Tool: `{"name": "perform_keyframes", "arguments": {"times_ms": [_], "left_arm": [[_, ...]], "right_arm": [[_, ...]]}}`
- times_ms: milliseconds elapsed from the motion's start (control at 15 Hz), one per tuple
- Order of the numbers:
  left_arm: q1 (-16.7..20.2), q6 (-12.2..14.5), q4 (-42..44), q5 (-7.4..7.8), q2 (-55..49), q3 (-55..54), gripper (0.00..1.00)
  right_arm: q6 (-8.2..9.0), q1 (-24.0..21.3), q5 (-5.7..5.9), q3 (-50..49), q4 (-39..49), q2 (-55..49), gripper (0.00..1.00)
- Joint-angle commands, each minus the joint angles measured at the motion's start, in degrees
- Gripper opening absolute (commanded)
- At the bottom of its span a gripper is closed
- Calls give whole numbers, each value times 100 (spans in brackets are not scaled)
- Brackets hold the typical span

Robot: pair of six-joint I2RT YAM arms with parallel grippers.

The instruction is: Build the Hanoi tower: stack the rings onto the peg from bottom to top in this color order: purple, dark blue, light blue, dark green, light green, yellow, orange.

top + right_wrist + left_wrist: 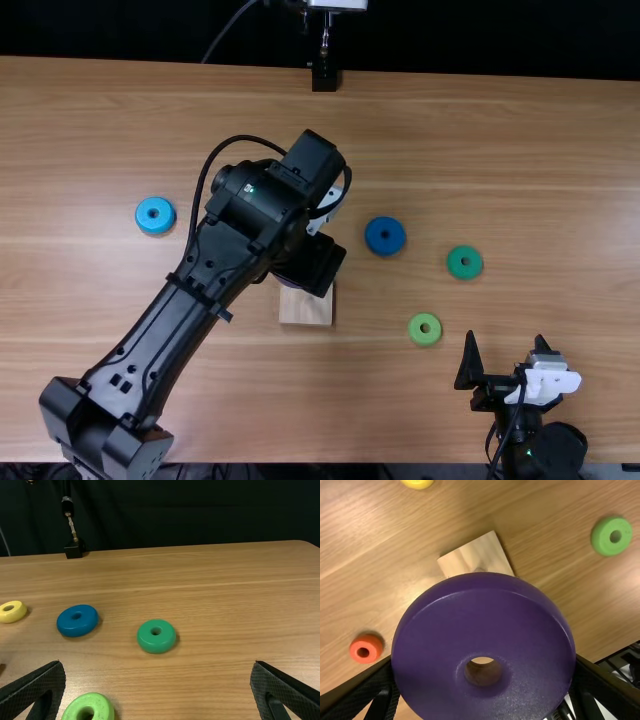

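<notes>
Starting the tower is your step in hand: your left gripper point(484, 664) has its jaws clamped on the purple ring point(485, 605), the wooden base point(470, 557) just beyond them. Centre it over the peg point(479, 570) before lowering; your right gripper's point(158, 663) jaws stand apart, the dark green ring point(146, 639) ahead of them.

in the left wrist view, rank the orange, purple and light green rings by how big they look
1. purple ring, by far, though the left pincer holds it close to the camera, which swells it
2. light green ring
3. orange ring, a little smaller than the light green
</notes>
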Motion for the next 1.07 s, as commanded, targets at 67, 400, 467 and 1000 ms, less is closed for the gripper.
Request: {"name": "perform_keyframes", "arguments": {"times_ms": [67, 400, 467, 1000], "left_arm": [[-96, -74, 1, 47, 172, 298, 10], [-193, -74, 65, 47, 339, 307, 10], [-193, -74, 65, 47, 347, 369, 10], [-202, -74, 86, 47, 585, 404, 11]], "right_arm": [[19, -82, 1, -350, -388, -73, 100], [19, -82, 1, -350, -388, -73, 100], [19, -82, 1, -350, -388, -73, 100], [19, -82, 1, -350, -388, -73, 100]]}}
